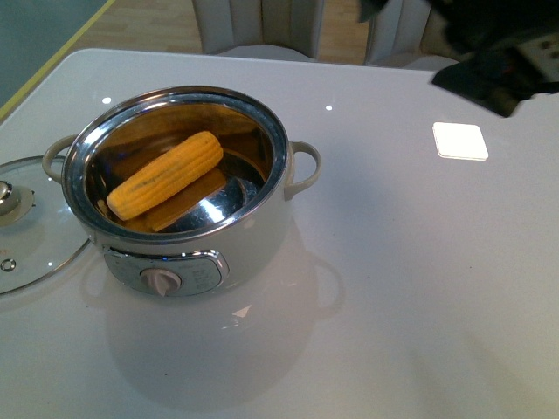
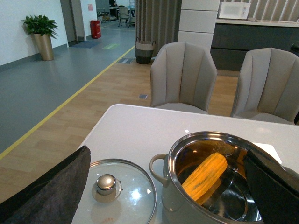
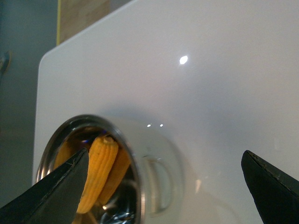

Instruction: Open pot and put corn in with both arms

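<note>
Glossy white table [image 1: 393, 288] w/ chairs [image 2: 184, 77] behind; corn [image 1: 165, 175] lying in pot [image 1: 179, 196], lid [image 1: 26, 223] beside. Both grippers [image 2: 168, 186] [image 3: 163, 186] hanging released.

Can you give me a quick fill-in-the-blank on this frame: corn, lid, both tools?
1. The corn lies inside the ____, leaning on the steel bowl's wall.
2. The glass lid rests flat on the table, beside the pot, with its knob facing ____.
3. The right tool is open and holds ____.
4. The left tool frames the lid and pot with its fingers spread ____.

Missing words: pot; up; nothing; apart
</note>
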Robot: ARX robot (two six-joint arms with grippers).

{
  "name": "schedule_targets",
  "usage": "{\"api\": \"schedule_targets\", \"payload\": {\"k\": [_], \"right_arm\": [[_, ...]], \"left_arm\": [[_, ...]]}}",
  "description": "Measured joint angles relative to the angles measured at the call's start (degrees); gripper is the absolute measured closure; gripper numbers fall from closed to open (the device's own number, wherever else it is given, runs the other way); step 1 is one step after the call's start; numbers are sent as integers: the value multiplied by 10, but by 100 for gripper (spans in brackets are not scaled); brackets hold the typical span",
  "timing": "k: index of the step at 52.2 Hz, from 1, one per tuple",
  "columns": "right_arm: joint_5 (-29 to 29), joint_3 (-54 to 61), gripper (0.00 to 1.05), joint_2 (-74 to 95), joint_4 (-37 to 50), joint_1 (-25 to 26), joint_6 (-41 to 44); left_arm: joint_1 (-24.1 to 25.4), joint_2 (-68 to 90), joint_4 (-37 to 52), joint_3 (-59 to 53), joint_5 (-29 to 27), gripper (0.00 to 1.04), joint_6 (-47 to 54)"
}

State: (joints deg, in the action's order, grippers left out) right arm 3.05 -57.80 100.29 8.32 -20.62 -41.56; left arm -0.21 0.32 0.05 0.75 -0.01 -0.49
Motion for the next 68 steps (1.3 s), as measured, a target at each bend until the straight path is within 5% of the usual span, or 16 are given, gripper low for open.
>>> {"api": "schedule_targets", "payload": {"k": [20, 31, 43, 60, 68], "right_arm": [[19, 209, 9, -309, -43, 145, 147], [20, 294, 9, -459, -103, 155, 173], [0, 442, 42, -498, 261, 167, 358], [-30, 512, 101, -597, 252, 204, 408], [-30, 532, 103, -641, 227, 204, 412]], "left_arm": [[0, 0, 0, 0, 0, 7, 0], [0, 0, 0, 0, 0, 7, 0], [0, 0, 0, 0, 0, 7, 0], [0, 0, 0, 0, 0, 7, 0], [0, 0, 0, 0, 0, 7, 0]]}}
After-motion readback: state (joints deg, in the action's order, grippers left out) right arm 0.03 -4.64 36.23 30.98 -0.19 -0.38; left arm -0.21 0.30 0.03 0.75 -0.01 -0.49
